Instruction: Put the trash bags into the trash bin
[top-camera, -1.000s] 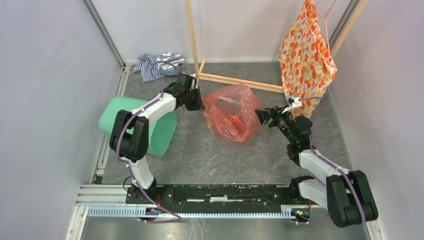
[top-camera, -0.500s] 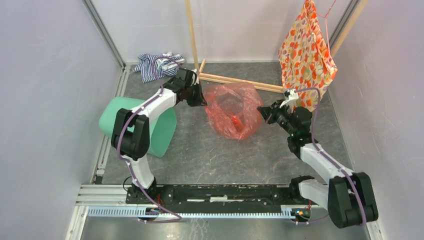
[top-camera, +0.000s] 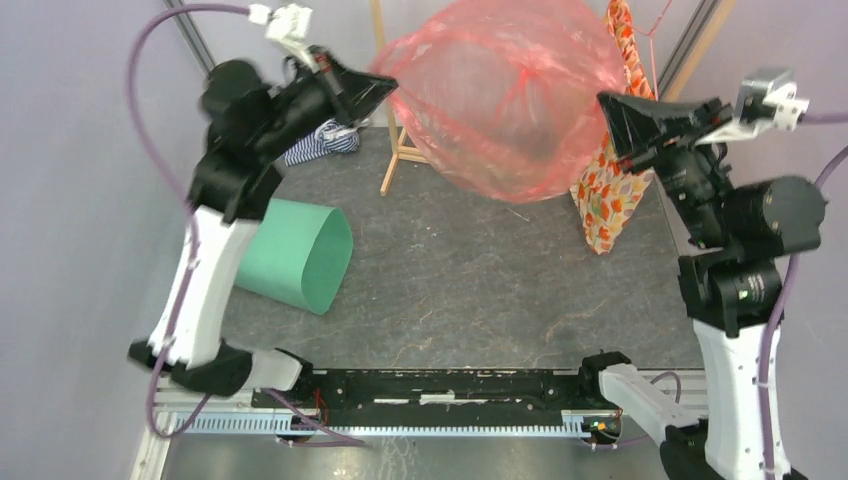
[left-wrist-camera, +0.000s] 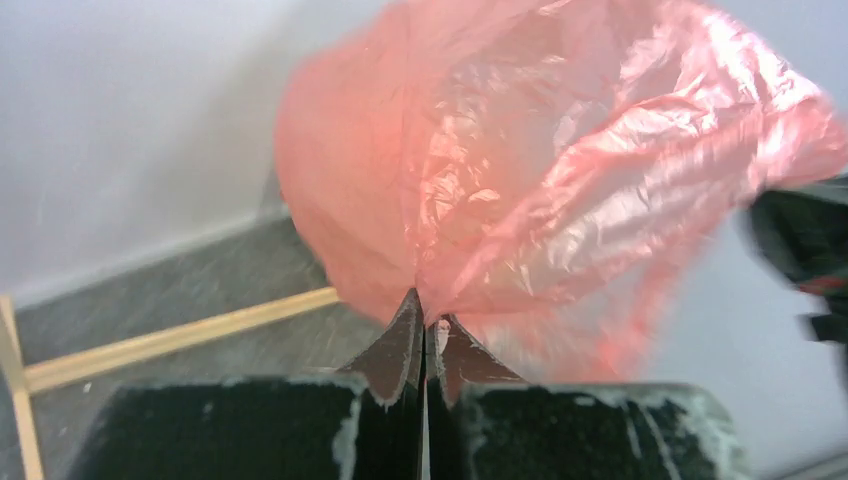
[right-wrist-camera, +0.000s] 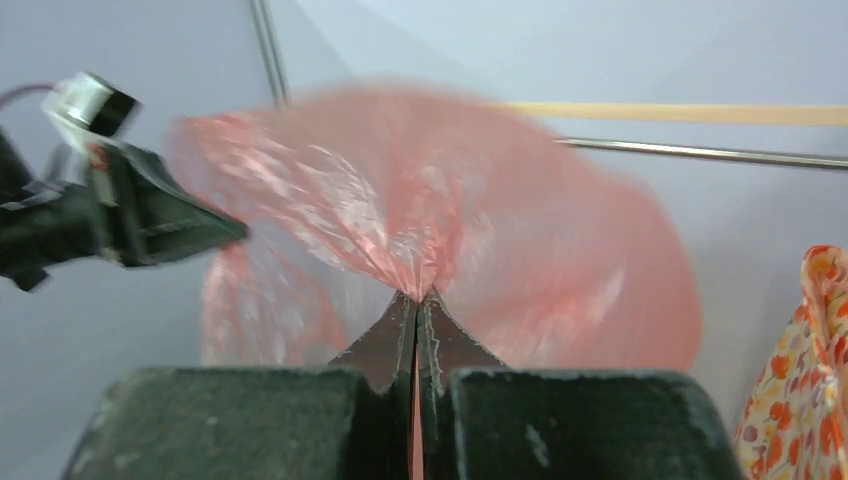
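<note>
Now both arms reach high, and the red-orange trash bag (top-camera: 500, 100) hangs stretched between them in the upper middle of the top view, clear of the grey floor (top-camera: 480, 290). The left gripper (top-camera: 385, 85) pinches the bag's left edge. In the left wrist view its two dark fingers meet at the tips, with a thin fold of plastic caught between them. The right gripper (top-camera: 603, 100) is clamped on the opposite edge in the same way, and its wrist view shows the jaws pressed together on a gathered point of film. The bag billows into a wide, rounded, translucent shape, crinkled and somewhat blurred in both wrist views.

The mint-green trash bin (top-camera: 295, 255) lies on its side at the left of the top view, beside the left arm, with its rounded mouth turned toward the lower right. The bag is well apart from it, above and to the right.

An orange floral cloth (top-camera: 605, 200) hangs behind the bag at the right, partly hidden by it. A blue-and-white striped cloth (top-camera: 320, 140) lies on the floor behind the left gripper. A wooden frame (top-camera: 400, 150) stands at the back, its upright passing behind the bag's left side
</note>
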